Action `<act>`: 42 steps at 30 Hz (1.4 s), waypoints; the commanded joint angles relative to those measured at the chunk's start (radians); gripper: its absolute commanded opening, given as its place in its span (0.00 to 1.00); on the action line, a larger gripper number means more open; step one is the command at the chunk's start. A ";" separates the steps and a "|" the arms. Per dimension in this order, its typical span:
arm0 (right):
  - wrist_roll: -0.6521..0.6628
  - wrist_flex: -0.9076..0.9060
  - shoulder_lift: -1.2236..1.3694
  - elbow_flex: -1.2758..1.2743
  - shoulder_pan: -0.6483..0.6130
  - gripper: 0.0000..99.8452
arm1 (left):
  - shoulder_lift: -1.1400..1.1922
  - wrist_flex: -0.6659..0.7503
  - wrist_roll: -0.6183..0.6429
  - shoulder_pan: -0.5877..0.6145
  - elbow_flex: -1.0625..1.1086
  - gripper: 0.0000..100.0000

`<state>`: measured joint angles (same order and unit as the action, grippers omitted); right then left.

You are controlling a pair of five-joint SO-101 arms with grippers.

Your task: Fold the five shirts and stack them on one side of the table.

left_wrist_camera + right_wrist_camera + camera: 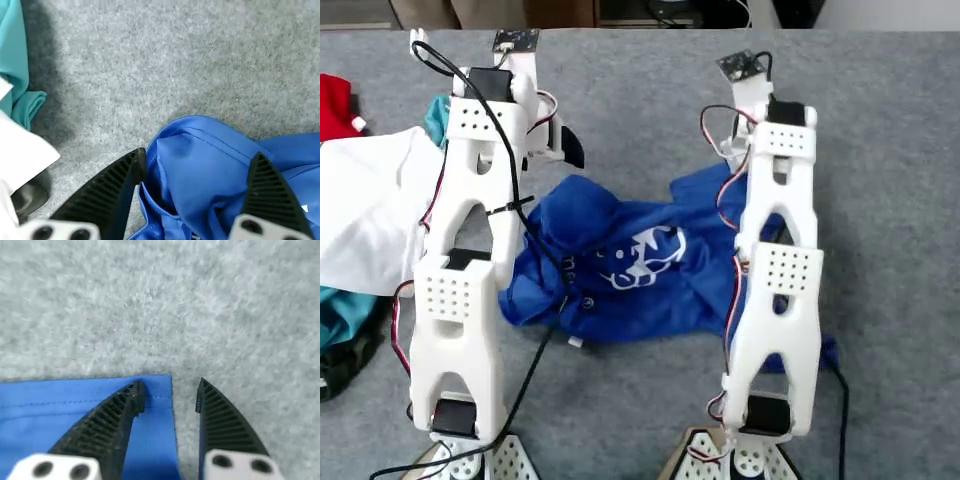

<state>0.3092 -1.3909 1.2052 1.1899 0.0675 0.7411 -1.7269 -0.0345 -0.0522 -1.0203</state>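
Judging progress: early. Your blue shirt lies crumpled, unfolded; L gripper & R gripper both spread over its edges. White shirt etc. apparently heaped, unstacked.

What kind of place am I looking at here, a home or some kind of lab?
Likely a robotics lab or test bench: a robot's white left arm and right arm at a grey table, a blue shirt between them, more shirts heaped aside.
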 commanded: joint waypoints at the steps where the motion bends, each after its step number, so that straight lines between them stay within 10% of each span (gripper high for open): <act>1: -0.006 -0.068 0.051 0.162 -0.019 0.19 | -0.008 -0.009 0.008 0.008 -0.057 0.33; 31: -0.011 -0.129 0.116 0.286 0.041 0.01 | 0.012 -0.009 0.008 -0.009 -0.055 0.32; 42: -0.207 -0.112 0.124 0.403 0.154 0.01 | 0.199 0.084 0.118 -0.005 -0.066 0.32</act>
<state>0.1158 -1.5228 1.3357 1.5474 0.2056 0.9421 -1.6609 0.0437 -0.0522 -1.0388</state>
